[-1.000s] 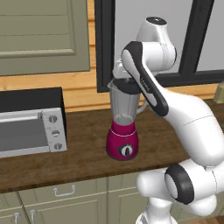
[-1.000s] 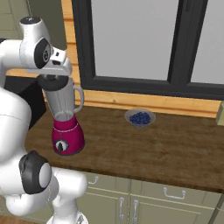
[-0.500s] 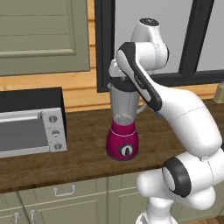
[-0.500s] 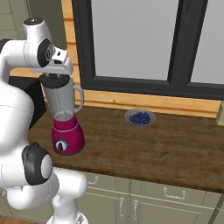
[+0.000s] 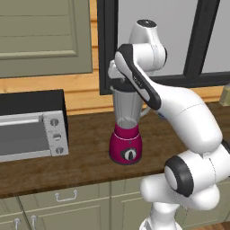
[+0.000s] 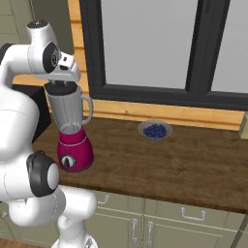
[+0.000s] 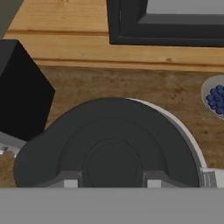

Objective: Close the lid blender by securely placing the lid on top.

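Hand view: lid (image 7: 111, 151) directly below the camera, dark and round, with a raised centre disc. Tool (image 7: 111, 181) sits over the lid's middle; two grey finger tips (image 7: 70, 180) flank the centre disc, one on each side. Cannot tell whether they press the disc or merely straddle it. A pale arc of the jar rim (image 7: 183, 135) shows just outside the lid on the right side, so the lid looks slightly offset from the rim in this view. Blueberry bowl (image 7: 215, 98) at the right edge, on the counter (image 7: 131, 85). Black side of the toaster oven (image 7: 22, 92) at the left.

Left base view: blender (image 5: 127, 130) stands upright on the counter (image 5: 85, 148), magenta base with dial facing forward, clear jar above. The arm's hand hangs straight over the jar mouth; the lid (image 5: 123, 84) appears as a dark band at the jar top, under the hand. Whether it is fully seated cannot be told. Toaster oven (image 5: 31, 126) to the left, well apart from the blender.

Right base view: lid (image 6: 62, 87) dark at the top of the jar, blender (image 6: 71, 128) handle toward the right. Blueberry bowl (image 6: 155, 130) further right on the counter (image 6: 169, 164), well apart.
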You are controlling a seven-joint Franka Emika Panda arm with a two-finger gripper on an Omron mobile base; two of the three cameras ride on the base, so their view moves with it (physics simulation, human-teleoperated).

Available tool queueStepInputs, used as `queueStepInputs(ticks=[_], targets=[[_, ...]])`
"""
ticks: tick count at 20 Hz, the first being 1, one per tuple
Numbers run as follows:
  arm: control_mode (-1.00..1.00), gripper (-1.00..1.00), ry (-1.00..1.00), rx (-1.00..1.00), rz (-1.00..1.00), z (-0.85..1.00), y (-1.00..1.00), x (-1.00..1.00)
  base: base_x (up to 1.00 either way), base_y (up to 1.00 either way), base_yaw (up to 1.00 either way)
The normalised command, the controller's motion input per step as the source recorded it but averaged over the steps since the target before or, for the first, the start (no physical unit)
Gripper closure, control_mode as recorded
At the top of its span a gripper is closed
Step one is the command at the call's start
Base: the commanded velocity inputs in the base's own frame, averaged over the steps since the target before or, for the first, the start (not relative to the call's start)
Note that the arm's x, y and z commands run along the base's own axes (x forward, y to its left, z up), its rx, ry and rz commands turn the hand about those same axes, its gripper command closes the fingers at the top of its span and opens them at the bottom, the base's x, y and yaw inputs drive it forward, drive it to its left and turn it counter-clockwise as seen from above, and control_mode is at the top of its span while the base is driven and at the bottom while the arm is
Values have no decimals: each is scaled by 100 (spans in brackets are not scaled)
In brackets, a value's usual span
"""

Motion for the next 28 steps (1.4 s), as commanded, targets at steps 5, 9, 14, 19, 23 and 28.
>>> queueStepInputs(ticks=[5,9,14,19,23,28], targets=[[-100,100,0,0,-5,0,0,16,0,0,0],[-100,100,0,0,-8,-1,0,9,0,0,0],[-100,100,0,0,-15,-5,-10,0,0,0,0],[-100,100,0,0,-16,-7,-25,2,0,0,0],[-100,100,0,0,-10,-3,-6,14,0,0,0],[-100,100,-1,0,-5,-2,0,12,0,0,0]])
